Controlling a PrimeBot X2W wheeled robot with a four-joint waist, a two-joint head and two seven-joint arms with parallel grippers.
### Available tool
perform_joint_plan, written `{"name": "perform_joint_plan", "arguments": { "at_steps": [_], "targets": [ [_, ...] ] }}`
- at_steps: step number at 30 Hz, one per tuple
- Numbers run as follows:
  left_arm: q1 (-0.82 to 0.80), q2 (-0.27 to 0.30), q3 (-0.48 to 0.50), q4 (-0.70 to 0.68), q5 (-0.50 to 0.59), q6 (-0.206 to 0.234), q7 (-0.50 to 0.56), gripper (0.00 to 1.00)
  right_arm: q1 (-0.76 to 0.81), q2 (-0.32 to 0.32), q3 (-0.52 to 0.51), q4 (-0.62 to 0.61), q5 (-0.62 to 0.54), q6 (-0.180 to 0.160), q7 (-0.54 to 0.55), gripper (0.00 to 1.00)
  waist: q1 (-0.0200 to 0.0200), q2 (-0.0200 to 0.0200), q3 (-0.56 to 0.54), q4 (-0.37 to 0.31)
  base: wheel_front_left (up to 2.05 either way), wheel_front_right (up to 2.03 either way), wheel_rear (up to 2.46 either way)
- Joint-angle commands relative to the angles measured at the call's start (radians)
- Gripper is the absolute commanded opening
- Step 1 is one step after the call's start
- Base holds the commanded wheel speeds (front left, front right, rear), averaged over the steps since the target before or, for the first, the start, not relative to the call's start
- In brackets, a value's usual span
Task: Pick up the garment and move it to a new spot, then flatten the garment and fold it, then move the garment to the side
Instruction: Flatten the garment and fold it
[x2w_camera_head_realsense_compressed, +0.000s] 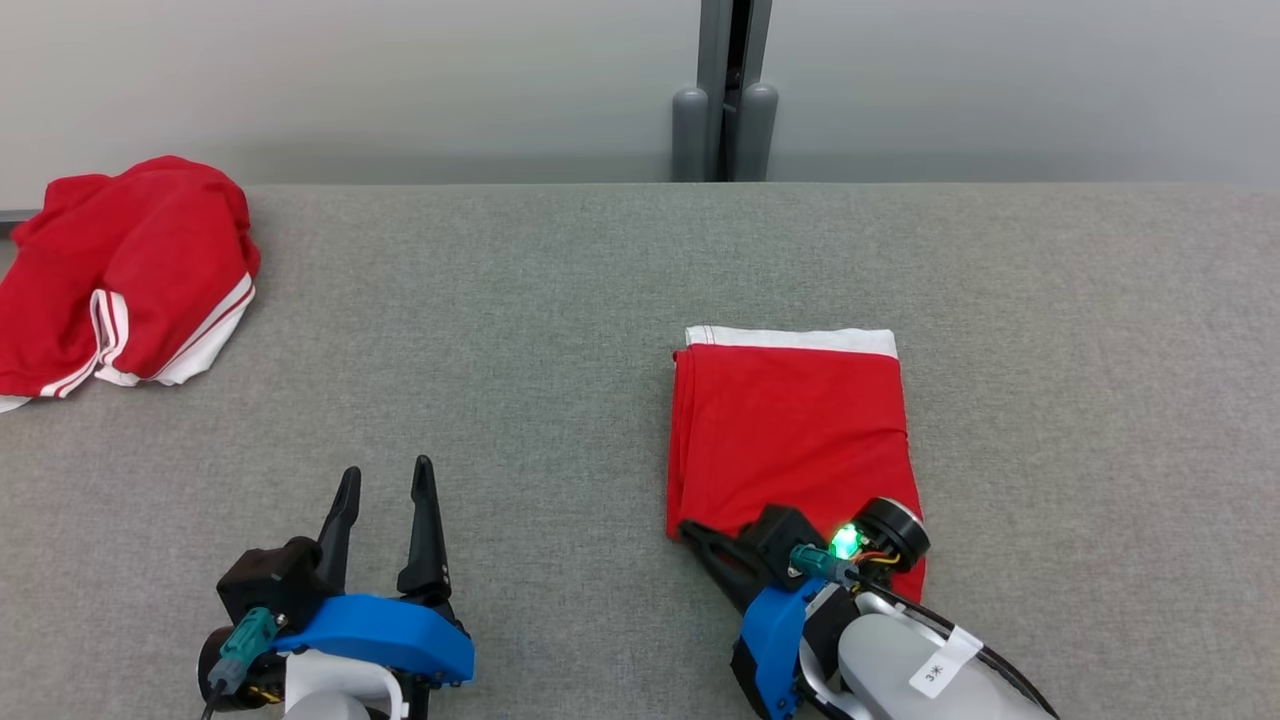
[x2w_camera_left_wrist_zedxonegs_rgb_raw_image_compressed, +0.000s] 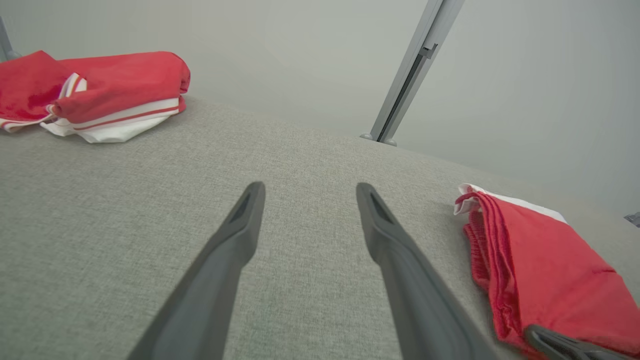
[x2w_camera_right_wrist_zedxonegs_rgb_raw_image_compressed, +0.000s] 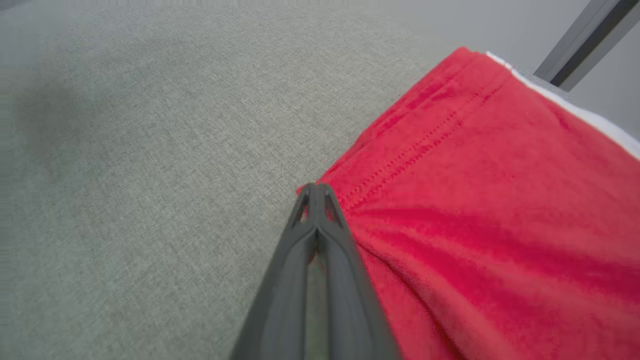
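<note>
Right gripper (x2w_camera_head_realsense_compressed: 692, 528) is down at the near-left corner of the folded garment (x2w_camera_head_realsense_compressed: 790, 430), fingers pressed tight together, tips right on the cloth's edge. In the right wrist view the two tips (x2w_camera_right_wrist_zedxonegs_rgb_raw_image_compressed: 316, 188) meet w/ no gap, a sliver of red showing just beside them; whether any cloth is pinched between them, can't tell. Green light (x2w_camera_head_realsense_compressed: 845, 540) glowing on that wrist.

The garment's a neat red rectangle lying flat on the grey table (x2w_camera_head_realsense_compressed: 520, 330), right of centre, w/ a white band (x2w_camera_head_realsense_compressed: 795, 338) along its far edge. Stacked layers show on its left side in the left wrist view (x2w_camera_left_wrist_zedxonegs_rgb_raw_image_compressed: 540, 270).

Left gripper (x2w_camera_head_realsense_compressed: 385, 472) sits at the lower left, well apart from the garment, fingers spread wide w/ bare table between them (x2w_camera_left_wrist_zedxonegs_rgb_raw_image_compressed: 307, 187), nothing held.

Over at the far-left edge of the table: a crumpled red heap (x2w_camera_head_realsense_compressed: 120, 270) w/ white stripes, loose and unfolded, well away from both grippers. Behind the table, a grey post (x2w_camera_head_realsense_compressed: 725, 90) vs. a pale wall (x2w_camera_head_realsense_compressed: 400, 80).
</note>
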Motion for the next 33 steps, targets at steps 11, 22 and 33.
{"name": "perform_joint_plan", "arguments": {
  "at_steps": [11, 22, 33],
  "targets": [
    [-0.011, -0.005, 0.019, 0.018, 0.021, -0.015, -0.005, 1.00, -0.015, 0.001, -0.001, -0.051, 0.069, 0.000, -0.022, 0.19, 0.0000, 0.0000, -0.020, -0.026, 0.00, 0.00, 0.00],
    [0.003, -0.018, 0.036, 0.036, 0.085, -0.033, -0.005, 1.00, 0.121, -0.008, -0.397, -0.278, -0.018, 0.000, -0.026, 1.00, 0.0000, 0.0000, -0.082, -0.046, 0.00, 0.00, 0.00],
    [0.053, -0.066, 0.075, 0.081, 0.143, -0.065, -0.005, 1.00, 0.349, 0.001, -0.755, -0.402, -0.092, 0.000, -0.026, 1.00, 0.0000, 0.0000, -0.132, -0.041, 0.00, 0.00, 0.00]
  ]
}}
